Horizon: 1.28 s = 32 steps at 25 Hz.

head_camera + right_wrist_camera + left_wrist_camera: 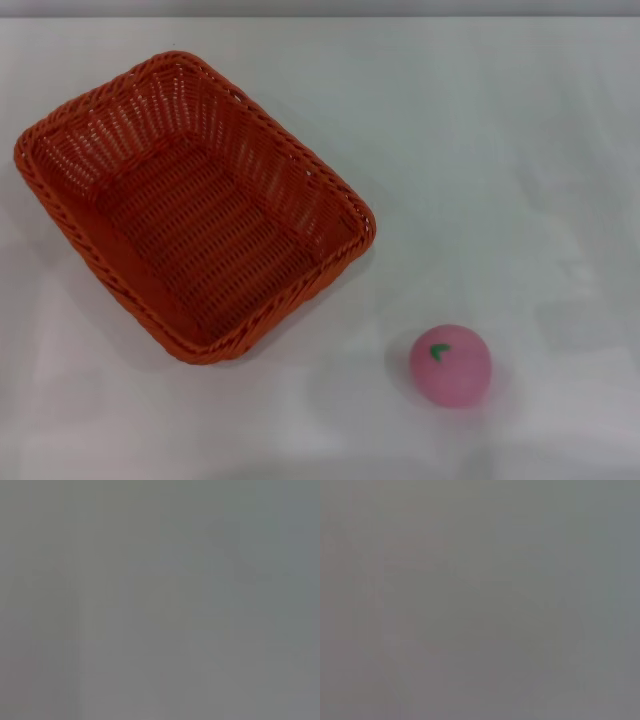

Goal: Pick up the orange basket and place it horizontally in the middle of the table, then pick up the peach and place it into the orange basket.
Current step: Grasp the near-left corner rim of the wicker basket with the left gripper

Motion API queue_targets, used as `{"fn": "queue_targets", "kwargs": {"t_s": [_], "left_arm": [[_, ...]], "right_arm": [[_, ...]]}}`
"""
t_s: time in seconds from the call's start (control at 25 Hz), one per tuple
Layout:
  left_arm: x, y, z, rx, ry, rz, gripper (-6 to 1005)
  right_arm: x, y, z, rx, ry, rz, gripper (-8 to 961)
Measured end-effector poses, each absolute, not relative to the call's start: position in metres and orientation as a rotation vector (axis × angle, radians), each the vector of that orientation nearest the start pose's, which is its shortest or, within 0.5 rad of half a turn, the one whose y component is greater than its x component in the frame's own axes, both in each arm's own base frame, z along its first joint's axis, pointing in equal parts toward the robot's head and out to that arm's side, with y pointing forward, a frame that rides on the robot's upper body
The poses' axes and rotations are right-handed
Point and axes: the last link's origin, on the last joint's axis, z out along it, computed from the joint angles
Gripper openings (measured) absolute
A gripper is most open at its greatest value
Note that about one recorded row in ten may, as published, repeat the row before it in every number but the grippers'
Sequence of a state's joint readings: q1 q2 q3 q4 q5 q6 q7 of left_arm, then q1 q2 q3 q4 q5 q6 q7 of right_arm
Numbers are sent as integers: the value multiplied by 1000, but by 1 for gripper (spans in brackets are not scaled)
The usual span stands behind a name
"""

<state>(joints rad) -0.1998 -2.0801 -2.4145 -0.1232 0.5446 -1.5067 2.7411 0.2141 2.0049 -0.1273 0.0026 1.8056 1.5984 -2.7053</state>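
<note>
Diagonally set orange basket point(195, 205), peach point(450, 365) apart

Bare white table point(520, 150) (nothing else around) suggests a lab test bench.

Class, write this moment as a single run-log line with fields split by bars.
stage: not started | orange basket: empty, angled, table's left | peach: on table, right of basket, apart | hands: not in view
</note>
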Motion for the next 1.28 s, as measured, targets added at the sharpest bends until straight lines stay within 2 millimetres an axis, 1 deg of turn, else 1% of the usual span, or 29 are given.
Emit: {"fn": "queue_targets", "kwargs": {"t_s": [0.64,1.0,1.16,1.28], "left_arm": [[-390,241,73,-1241,-490,-806,885],[-389,244,78,-1241,-486,-824,884],[-384,256,81,-1328,-481,-840,883],[-380,272,92,-1446,-513,-867,883]], "right_arm": [[385,233,59,-1438,507,863,841],[386,233,61,-1428,507,855,842],[386,233,61,-1425,507,852,842],[387,234,61,-1426,509,846,842]]}}
